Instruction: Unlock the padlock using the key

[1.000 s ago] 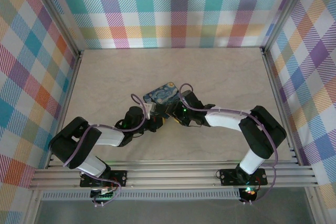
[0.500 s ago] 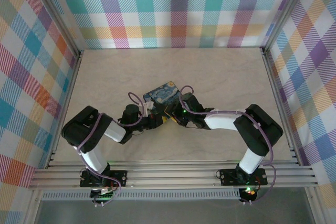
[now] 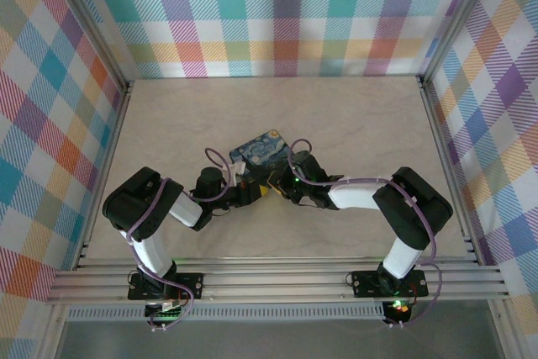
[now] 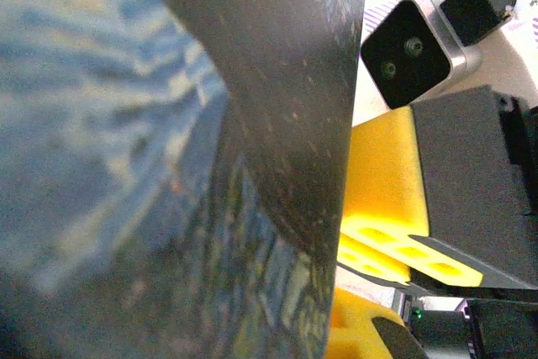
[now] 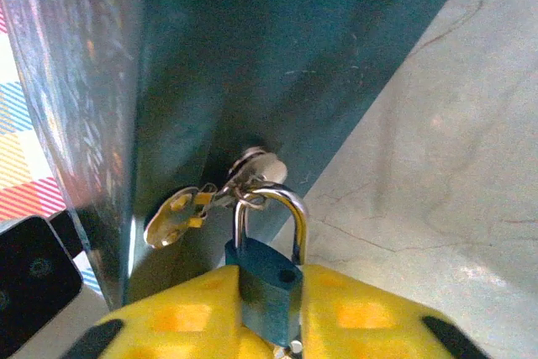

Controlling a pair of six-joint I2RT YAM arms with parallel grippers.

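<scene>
The left arm [image 3: 155, 208] has drawn its elbow up and in from its low sprawl — the right tool [image 3: 273, 191] has closed on the padlock [image 5: 267, 271].

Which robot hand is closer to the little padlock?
Right. The right gripper has the padlock between its yellow fingers. The left gripper sits a little further off, up against the blue box.

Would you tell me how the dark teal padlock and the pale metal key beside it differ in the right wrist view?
The dark teal padlock stands upright; the pale metal key is at its lower end. The padlock is clamped between the yellow pads of the right tool; the key is held by the left tool. The padlock is blocky and painted, the key flat and shiny. Both sit against the blue painted box.
</scene>
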